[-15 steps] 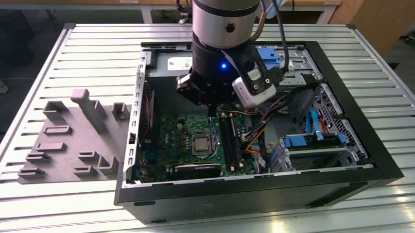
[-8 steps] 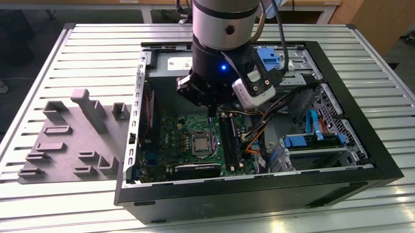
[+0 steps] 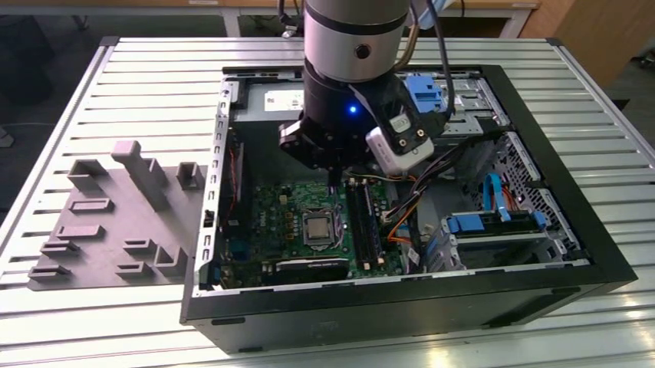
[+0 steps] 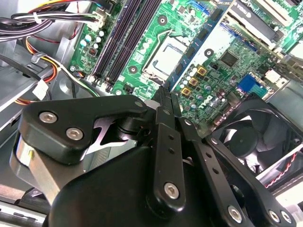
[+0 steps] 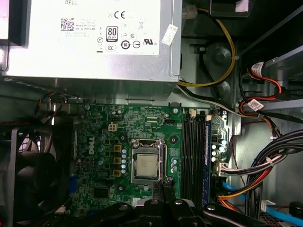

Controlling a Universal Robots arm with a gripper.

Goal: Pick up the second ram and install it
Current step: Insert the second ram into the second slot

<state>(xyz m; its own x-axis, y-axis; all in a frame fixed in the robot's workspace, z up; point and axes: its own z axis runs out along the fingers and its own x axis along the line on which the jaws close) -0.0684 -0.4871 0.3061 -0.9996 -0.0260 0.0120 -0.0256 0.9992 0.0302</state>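
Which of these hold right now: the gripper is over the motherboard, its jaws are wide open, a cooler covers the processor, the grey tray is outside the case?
The gripper is over the motherboard: true.
Its jaws are wide open: false, they stand closed together.
A cooler covers the processor: false, it lies bare in its socket.
The grey tray sits outside the case, on the exterior view's left: true.
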